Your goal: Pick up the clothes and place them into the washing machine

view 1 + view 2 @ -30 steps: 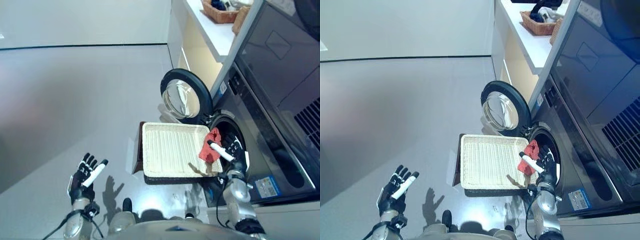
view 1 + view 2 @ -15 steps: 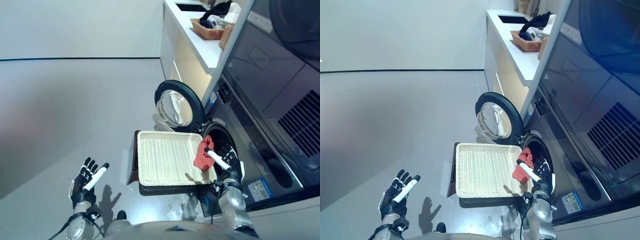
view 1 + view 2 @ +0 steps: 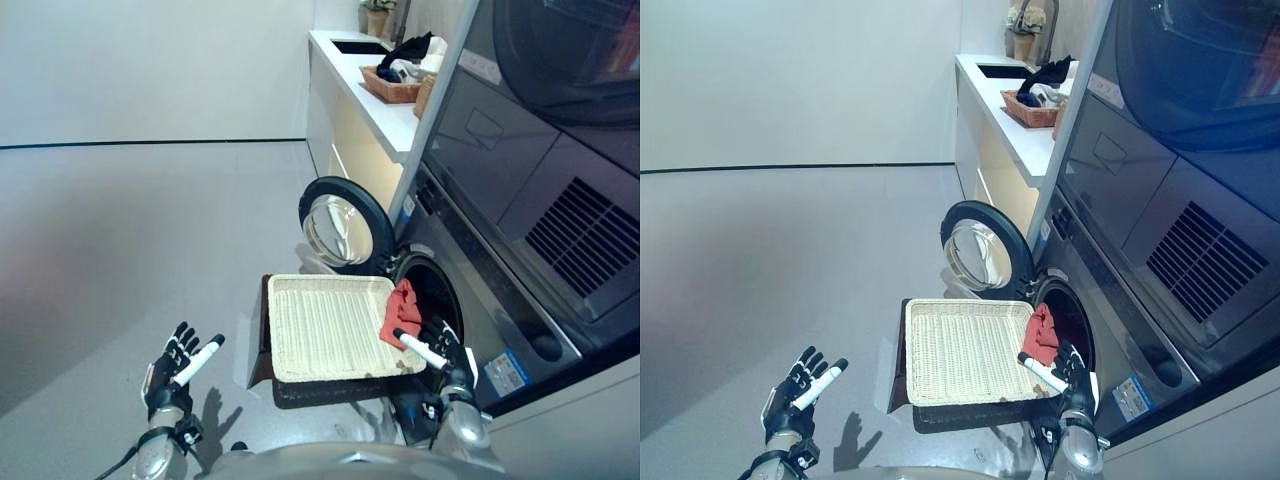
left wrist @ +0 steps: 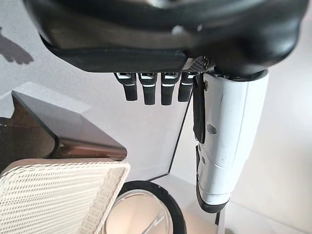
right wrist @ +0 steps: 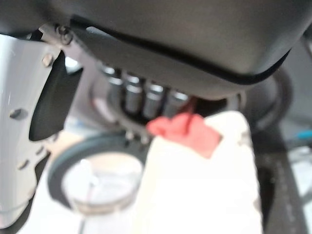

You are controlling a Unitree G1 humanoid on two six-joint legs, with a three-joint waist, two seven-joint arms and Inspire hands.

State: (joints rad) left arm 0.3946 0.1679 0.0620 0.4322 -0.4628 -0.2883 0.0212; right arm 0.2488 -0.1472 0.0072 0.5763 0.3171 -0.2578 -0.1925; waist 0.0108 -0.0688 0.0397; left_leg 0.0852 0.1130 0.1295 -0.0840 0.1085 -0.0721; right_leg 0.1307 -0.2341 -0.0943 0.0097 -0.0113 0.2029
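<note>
Lying crumpled on the far right corner of the tray (image 3: pixel 320 335), the red cloth (image 3: pixel 401 312) sits right at the mouth of the washer (image 3: pixel 470 250), its upper edge seeming to lap over the tray rim toward the dark drum opening (image 3: pixel 432 295). The round door (image 3: pixel 340 222) stands swung wide to the left of the opening, so the way in looks clear. The right hand (image 3: pixel 432 345) hovers just beside the cloth on its near side, fingers extended and loosely spread, white thumb pointing across toward the tray, holding nothing; its wrist view shows the cloth (image 5: pixel 184 130) just past straight fingertips. The left hand (image 3: pixel 176 362) hangs well apart over bare floor, fingers likewise spread and empty, idle. The cloth looks small, light and limp, so it should weigh almost nothing but will sag and drape from wherever it is taken, and a loose corner could snag on the woven tray rim or the door seal. A pinch on the raised bunched fold near its middle, rather than a thin edge, would probably gather enough layers for thumb and fingers to keep hold. Being soft, it cannot be harmed by a firm squeeze. Alternatively, since it lies so near the opening, flat fingers might simply sweep it over the rim into the drum.
</note>
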